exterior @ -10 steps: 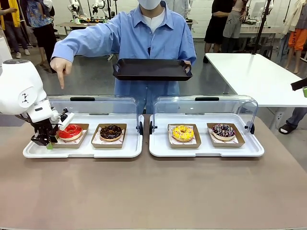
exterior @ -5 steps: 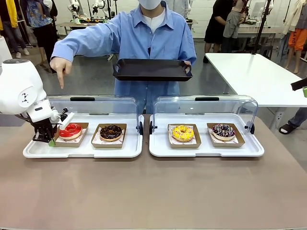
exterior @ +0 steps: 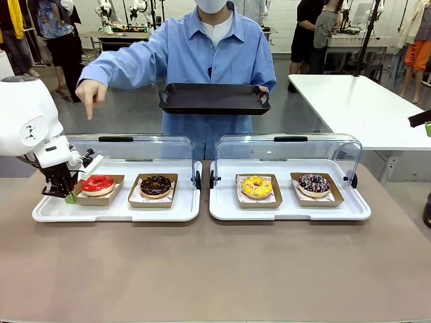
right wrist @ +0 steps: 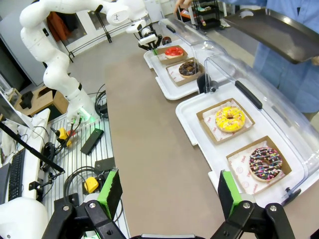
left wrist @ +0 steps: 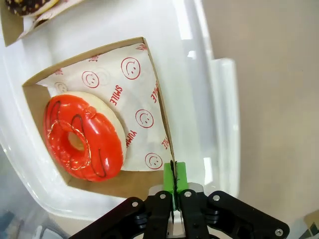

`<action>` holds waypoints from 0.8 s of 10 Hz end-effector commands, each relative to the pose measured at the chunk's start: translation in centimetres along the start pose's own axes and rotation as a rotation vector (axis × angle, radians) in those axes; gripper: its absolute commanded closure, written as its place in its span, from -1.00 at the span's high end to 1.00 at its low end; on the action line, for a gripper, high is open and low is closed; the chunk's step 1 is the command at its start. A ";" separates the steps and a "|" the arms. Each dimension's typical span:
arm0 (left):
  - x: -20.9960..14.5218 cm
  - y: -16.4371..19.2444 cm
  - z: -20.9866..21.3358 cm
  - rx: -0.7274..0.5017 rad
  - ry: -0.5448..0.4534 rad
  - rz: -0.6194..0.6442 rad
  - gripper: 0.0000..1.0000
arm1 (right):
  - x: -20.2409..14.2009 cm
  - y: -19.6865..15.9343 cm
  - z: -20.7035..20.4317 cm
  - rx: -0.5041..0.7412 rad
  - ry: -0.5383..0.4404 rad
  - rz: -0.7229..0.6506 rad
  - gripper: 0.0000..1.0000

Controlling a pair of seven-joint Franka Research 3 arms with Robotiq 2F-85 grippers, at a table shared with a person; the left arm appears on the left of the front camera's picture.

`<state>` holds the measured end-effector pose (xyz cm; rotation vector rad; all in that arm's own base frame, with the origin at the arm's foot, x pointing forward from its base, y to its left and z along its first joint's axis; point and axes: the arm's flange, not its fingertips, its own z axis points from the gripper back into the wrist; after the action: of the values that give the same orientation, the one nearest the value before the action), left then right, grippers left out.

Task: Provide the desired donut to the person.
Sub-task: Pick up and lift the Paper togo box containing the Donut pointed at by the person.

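While person [exterior: 209, 54] points at red donut [exterior: 98, 183], leftmost on surface, left fingers [exterior: 67, 195] sit at its cardboard tray [exterior: 101, 200].
Left wrist: pads [left wrist: 168, 174] pinched shut on tray rim.
Right wrist: right fingers [right wrist: 169, 190] wide apart, empty.
Grasp looks made; next probably lift, kept level, toward black tray [exterior: 214, 106].

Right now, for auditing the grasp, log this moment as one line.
left gripper: shut on cardboard tray rim, red donut aboard | right gripper: open, holding nothing | person: pointing down, black tray held out
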<state>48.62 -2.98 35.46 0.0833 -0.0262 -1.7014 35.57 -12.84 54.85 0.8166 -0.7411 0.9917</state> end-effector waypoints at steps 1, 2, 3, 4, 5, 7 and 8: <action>1.2 -3.3 4.4 -0.038 0.056 0.046 -1.00 | 0.0 0.1 0.0 0.004 -0.006 0.002 1.00; 1.8 -4.5 6.4 -0.035 0.067 0.049 -1.00 | 0.0 0.1 0.0 0.004 -0.006 0.002 1.00; 2.3 -5.6 8.2 -0.016 0.073 0.056 -1.00 | 0.0 0.1 0.0 0.004 -0.006 0.002 1.00; 3.0 -6.5 10.3 0.011 0.086 0.054 -1.00 | 0.0 0.1 0.0 0.004 -0.006 0.002 1.00; 3.4 -7.2 12.2 0.031 0.087 0.058 -1.00 | 0.0 0.1 0.0 0.004 -0.006 0.002 1.00; 4.6 -7.6 15.7 0.064 0.088 0.082 -1.00 | 0.0 0.1 0.0 0.004 -0.006 0.002 1.00; 5.1 -7.3 17.1 0.074 0.085 0.098 -1.00 | 0.0 0.1 0.0 0.004 -0.006 0.002 1.00</action>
<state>39.31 -6.87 51.01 0.1793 -0.0462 -1.6325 35.58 -12.82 54.84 0.8168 -0.7405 0.9919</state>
